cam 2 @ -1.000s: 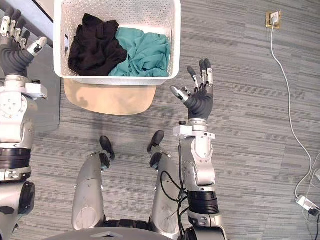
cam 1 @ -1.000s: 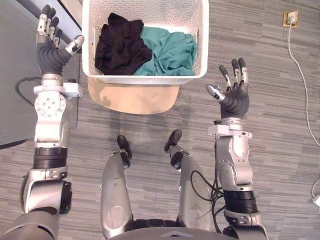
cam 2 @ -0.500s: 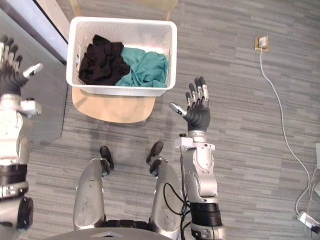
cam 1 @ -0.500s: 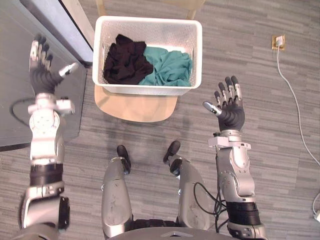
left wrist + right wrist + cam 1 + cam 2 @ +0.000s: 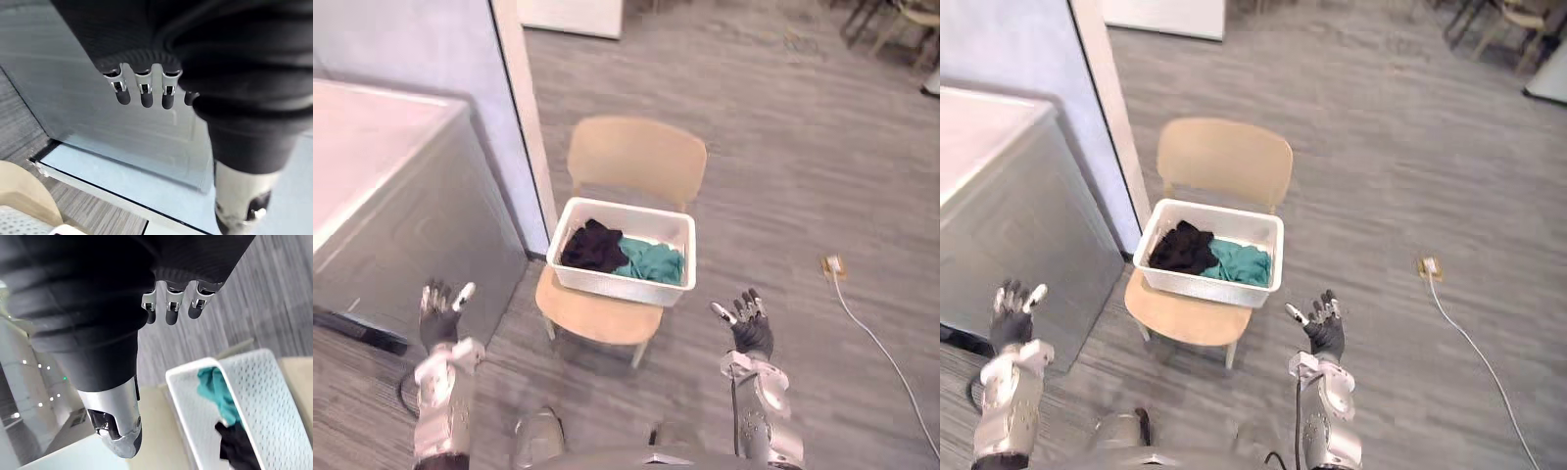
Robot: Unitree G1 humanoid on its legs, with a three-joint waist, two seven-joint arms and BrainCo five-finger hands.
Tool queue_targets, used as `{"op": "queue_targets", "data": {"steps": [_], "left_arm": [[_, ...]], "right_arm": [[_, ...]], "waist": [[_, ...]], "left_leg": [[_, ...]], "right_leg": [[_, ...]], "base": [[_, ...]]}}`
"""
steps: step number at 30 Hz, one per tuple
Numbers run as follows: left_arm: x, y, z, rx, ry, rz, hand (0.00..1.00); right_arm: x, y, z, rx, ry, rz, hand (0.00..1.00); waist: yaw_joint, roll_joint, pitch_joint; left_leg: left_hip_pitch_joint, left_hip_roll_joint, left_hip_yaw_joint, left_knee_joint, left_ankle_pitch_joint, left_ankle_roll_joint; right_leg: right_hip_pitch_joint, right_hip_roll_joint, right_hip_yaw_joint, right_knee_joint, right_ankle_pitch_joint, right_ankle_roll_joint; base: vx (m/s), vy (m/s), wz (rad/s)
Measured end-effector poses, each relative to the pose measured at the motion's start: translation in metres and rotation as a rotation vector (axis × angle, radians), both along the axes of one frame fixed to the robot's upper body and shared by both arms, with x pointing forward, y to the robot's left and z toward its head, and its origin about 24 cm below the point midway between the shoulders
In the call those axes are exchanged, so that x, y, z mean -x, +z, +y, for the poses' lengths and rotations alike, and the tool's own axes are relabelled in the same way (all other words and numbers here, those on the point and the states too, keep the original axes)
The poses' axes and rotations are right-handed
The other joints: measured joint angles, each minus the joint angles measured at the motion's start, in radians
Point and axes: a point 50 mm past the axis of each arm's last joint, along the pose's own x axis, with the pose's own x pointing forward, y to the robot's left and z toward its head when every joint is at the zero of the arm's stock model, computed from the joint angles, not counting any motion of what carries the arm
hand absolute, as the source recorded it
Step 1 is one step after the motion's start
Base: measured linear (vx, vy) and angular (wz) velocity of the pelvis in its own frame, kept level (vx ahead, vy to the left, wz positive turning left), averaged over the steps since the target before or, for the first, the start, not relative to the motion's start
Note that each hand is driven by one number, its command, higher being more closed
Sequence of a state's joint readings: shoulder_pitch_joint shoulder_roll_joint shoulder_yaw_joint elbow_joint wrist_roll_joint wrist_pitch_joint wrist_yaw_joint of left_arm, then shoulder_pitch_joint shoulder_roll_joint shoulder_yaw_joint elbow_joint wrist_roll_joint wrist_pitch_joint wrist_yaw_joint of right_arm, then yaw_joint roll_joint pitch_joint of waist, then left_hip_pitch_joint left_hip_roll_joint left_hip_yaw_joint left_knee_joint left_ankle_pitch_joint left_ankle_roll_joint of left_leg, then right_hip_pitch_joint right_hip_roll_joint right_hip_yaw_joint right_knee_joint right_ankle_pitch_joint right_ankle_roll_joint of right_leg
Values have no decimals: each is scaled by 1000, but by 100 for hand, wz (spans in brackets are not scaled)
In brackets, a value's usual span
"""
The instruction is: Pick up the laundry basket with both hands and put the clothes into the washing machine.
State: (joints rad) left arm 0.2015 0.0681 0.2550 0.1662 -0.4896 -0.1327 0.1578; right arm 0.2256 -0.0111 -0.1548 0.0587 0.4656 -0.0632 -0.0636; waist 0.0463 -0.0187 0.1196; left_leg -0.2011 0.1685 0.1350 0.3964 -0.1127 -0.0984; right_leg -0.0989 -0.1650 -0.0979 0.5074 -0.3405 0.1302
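A white perforated laundry basket (image 5: 658,223) sits on the seat of a light wooden chair (image 5: 636,157). Inside lie a black garment (image 5: 591,246) and a teal garment (image 5: 653,261). My left hand (image 5: 438,319) is raised and open, well to the left of the chair and in front of the grey washing machine (image 5: 382,206). My right hand (image 5: 748,328) is raised and open, to the right of the chair and a little nearer than the basket. Both hands are apart from the basket and hold nothing. The right wrist view also catches the basket (image 5: 274,396) with the teal garment (image 5: 215,387).
A blue-grey wall with a pale post (image 5: 521,108) stands between the washing machine and the chair. A floor socket (image 5: 830,264) with a white cable (image 5: 881,352) lies to the right. More chair legs (image 5: 891,15) stand at the far right. Grey plank floor surrounds the chair.
The camera has lifted and pulled back, so the basket and chair now look far smaller. Both hands remain open and spread, now further from the basket.
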Motion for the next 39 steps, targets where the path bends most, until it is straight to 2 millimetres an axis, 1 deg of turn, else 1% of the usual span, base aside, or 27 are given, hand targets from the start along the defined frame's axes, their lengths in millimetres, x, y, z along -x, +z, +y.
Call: {"op": "queue_targets", "data": {"steps": [2,5,7,8,9,11,12,13,14,15,16,17,19,20,21,22,24,28,29,30,31,32,33,34,36,38,39], "left_arm": [[14,-15,-6,40,4,60,0],[40,-31,-7,80,29,143,0],[46,-42,-10,114,33,191,0],[46,-48,-13,134,31,220,0],[39,-52,-19,153,7,232,0],[34,-56,-30,177,-31,247,0],[38,-62,-40,207,-42,267,0],[39,-64,-44,214,-56,282,0],[37,-68,-53,222,-97,302,0],[26,-63,-53,188,-143,282,0],[22,-63,-49,175,-147,283,0],[17,-64,-53,181,-160,291,0],[16,-74,-62,179,-210,346,0],[14,-76,-73,187,-252,361,0],[13,-77,-79,189,-276,364,0],[11,-76,-89,194,-316,362,0],[16,-78,-93,195,-335,375,0],[38,-85,-87,194,-330,418,0],[42,-84,-89,196,-344,411,0],[48,-85,-89,195,-356,417,0],[49,-86,-90,191,-369,421,0],[45,-84,-92,177,-403,411,0],[44,-84,-91,171,-407,409,0],[43,-83,-89,151,-416,411,0],[40,-83,-88,135,-426,411,0],[33,-83,-94,131,-448,405,0],[28,-81,-100,129,-468,388,0]], "right_arm": [[5,-5,7,-31,31,15,0],[19,-18,23,-69,96,70,0],[23,-32,28,-79,118,132,0],[27,-40,32,-81,138,183,0],[31,-48,36,-72,159,227,0],[35,-54,36,-29,209,281,0],[42,-58,36,4,250,325,0],[45,-60,36,13,259,337,0],[46,-60,34,29,285,343,0],[46,-65,44,23,343,367,0],[49,-68,47,13,352,379,0],[49,-69,49,2,356,376,0],[45,-69,48,32,371,381,0],[42,-68,44,67,376,380,0],[41,-68,43,85,380,379,0],[37,-66,39,116,379,374,0],[27,-63,41,111,378,352,0],[20,-63,55,104,404,339,0],[18,-62,55,113,408,334,0],[19,-62,53,114,401,338,0],[21,-63,52,114,397,343,0],[23,-64,52,108,394,348,0],[22,-64,53,108,394,345,0],[25,-65,52,106,390,353,0],[31,-68,50,99,377,369,0],[35,-69,46,99,342,382,0],[30,-66,44,108,335,361,0]], "waist": [[7,25,-9],[15,27,-11],[15,31,-7],[12,13,-17],[2,6,-7],[4,9,13],[2,23,9],[5,43,-1],[-3,91,-4],[-31,29,-22],[-54,20,-23],[-38,28,-21],[-33,27,-24],[-44,35,-31],[-46,43,-34],[-43,59,-33],[-31,49,-29],[-11,52,-20],[-9,51,-11],[-17,55,-2],[-25,61,2],[-45,67,22],[-52,67,35],[-71,59,46],[-96,39,59],[-104,39,76],[-100,43,84]], "left_leg": [[4,24,-32,-34,28,1],[0,58,-99,-111,106,10],[-16,72,-97,-183,173,87],[-27,89,-35,-246,174,158],[-71,129,66,-132,111,145],[-101,149,127,70,56,142],[-81,167,162,228,21,151],[-68,180,178,276,35,163],[-87,183,236,270,37,169],[-78,112,233,127,53,186],[-55,68,241,40,54,208],[-33,108,348,145,-51,248],[66,183,442,224,-107,167],[103,209,440,195,-88,110],[120,212,435,155,-74,79],[130,175,413,60,-72,10],[114,94,393,-31,-79,8],[120,-13,353,-76,-90,52],[137,-47,343,-101,-92,71],[150,-88,322,-133,-84,92],[157,-104,300,-152,-81,101],[165,-120,248,-178,-77,120],[167,-126,224,-182,-77,123],[169,-137,187,-189,-81,136],[172,-158,141,-183,-80,136],[173,-164,91,-167,-96,115],[173,-154,84,-170,-99,121]], "right_leg": [[35,40,-34,-61,31,-21],[62,102,-109,-123,68,-68],[59,120,-169,-148,92,-101],[63,115,-222,-188,121,-120],[66,97,-278,-219,146,-130],[81,68,-328,-227,161,-128],[99,52,-380,-238,174,-120],[101,49,-403,-228,174,-120],[85,56,-450,-174,153,-124],[56,62,-430,-242,126,-163],[72,66,-438,-304,183,-158],[93,56,-530,-321,217,-143],[106,22,-646,-307,227,-138],[106,-4,-724,-300,238,-119],[105,-18,-756,-298,245,-108],[101,-46,-808,-301,273,-84],[102,-80,-838,-341,337,-87],[125,-157,-837,-363,399,-84],[114,-212,-824,-286,396,-92],[71,-275,-741,-166,371,-169],[38,-295,-672,-108,357,-217],[-36,-242,-393,-26,236,-181],[-53,-196,-295,-11,194,-176],[-87,-105,-145,1,134,-159],[-112,-16,-69,-51,119,-135],[-98,-1,-81,-79,138,-94],[-158,-7,-101,26,144,-92]], "base": [[-112,-148,36],[-156,-175,56],[-157,-134,67],[-170,-78,105],[-170,-62,118],[-161,-25,111],[-134,15,103],[-96,44,141],[-150,2,188],[-188,-35,239],[-198,-42,239],[-156,-1,203],[-138,82,206],[-95,140,193],[-106,232,199],[-92,311,145],[-87,415,122],[-59,331,49],[-56,294,40],[-57,243,48],[-60,209,83],[-44,89,82],[-52,7,103],[-58,-24,77],[-5,-74,102],[77,-68,63],[66,-48,-13]]}}
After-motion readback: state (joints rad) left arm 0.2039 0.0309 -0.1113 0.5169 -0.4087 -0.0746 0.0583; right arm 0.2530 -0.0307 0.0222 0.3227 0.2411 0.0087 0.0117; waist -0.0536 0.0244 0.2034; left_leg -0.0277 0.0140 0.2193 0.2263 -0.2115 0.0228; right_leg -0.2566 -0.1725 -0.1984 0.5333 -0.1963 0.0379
